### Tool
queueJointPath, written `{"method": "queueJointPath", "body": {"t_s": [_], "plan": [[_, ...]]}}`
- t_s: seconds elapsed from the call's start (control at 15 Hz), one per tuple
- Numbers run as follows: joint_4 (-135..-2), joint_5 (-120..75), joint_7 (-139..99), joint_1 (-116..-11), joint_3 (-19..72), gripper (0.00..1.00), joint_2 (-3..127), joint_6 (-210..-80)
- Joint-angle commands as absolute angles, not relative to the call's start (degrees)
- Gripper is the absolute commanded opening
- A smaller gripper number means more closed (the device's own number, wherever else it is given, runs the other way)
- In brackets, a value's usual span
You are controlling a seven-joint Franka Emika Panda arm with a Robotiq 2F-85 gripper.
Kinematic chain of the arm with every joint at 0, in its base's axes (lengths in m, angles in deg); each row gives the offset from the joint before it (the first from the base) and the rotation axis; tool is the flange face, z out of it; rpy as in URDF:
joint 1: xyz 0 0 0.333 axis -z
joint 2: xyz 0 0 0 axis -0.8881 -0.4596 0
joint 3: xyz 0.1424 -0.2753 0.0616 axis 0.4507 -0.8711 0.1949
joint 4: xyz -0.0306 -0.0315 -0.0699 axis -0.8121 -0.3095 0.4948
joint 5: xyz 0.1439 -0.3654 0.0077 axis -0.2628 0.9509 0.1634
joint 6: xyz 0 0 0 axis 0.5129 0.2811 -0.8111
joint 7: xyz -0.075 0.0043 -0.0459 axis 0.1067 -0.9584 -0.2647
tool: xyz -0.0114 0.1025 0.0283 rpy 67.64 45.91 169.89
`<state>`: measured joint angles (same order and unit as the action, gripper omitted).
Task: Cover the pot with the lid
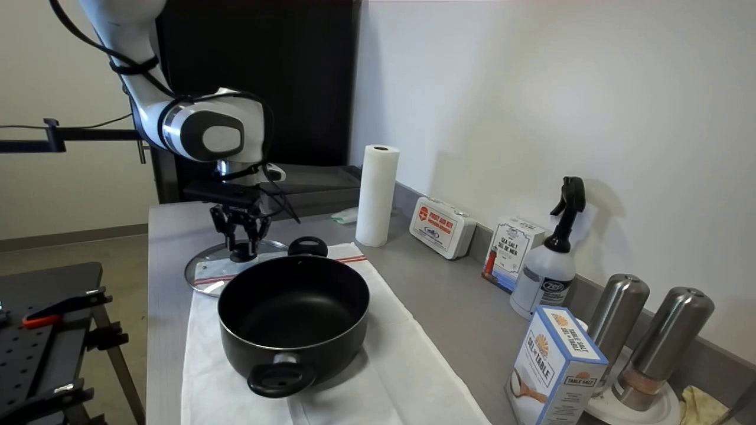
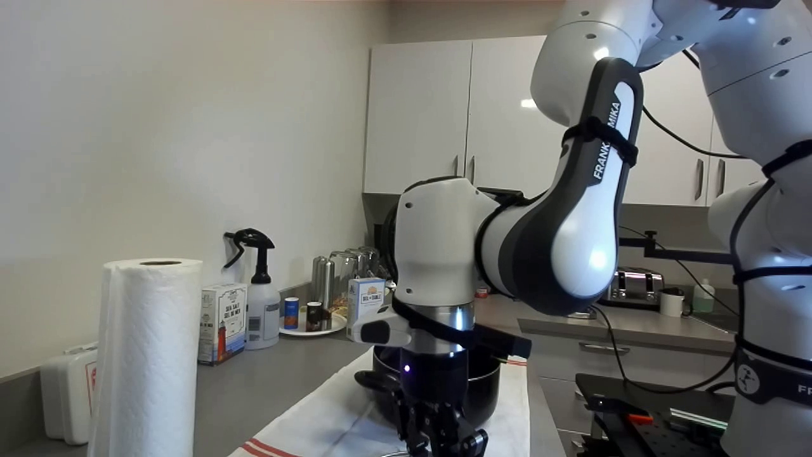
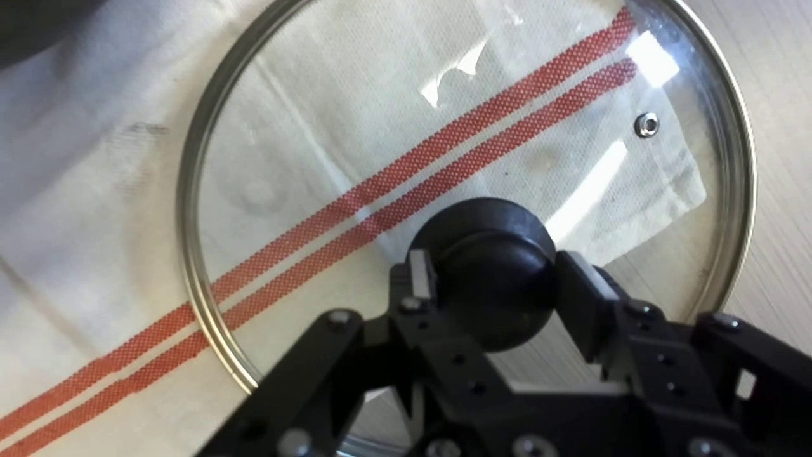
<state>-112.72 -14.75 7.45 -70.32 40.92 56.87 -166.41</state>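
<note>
The black pot (image 1: 260, 342) stands uncovered and upright on a white towel, with its dark side handles showing; it is partly behind the arm in an exterior view (image 2: 485, 390), and a dark edge shows in the wrist view (image 3: 38, 25). The clear-glass lid (image 3: 304, 158) with metal rim lies flat beside the pot, over the towel's red-striped end, also visible in an exterior view (image 1: 212, 265). My gripper (image 3: 488, 273) points down over the lid, its fingers against both sides of the black knob (image 3: 495, 292). The gripper also shows in both exterior views (image 1: 243, 239) (image 2: 444, 438).
The white towel (image 1: 401, 378) lies on the grey counter (image 1: 437, 295). Along the wall are a paper towel roll (image 1: 378, 195), first aid kit (image 1: 442, 227), sea salt box (image 1: 512, 251), spray bottle (image 1: 543, 271), table salt box (image 1: 555, 366) and metal grinders (image 1: 664, 342).
</note>
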Motion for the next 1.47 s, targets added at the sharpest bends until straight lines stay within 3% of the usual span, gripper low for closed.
{"method": "queueJointPath", "body": {"t_s": [0.0,0.8,1.4], "plan": [[-113.6,-15.7,9.3,-68.4,43.1,0.25,59.2,-166.2],[-118.8,-29.0,19.0,-66.1,49.9,0.25,74.2,-160.0],[-119.6,-28.1,17.7,-69.6,44.0,0.25,84.2,-150.8]]}}
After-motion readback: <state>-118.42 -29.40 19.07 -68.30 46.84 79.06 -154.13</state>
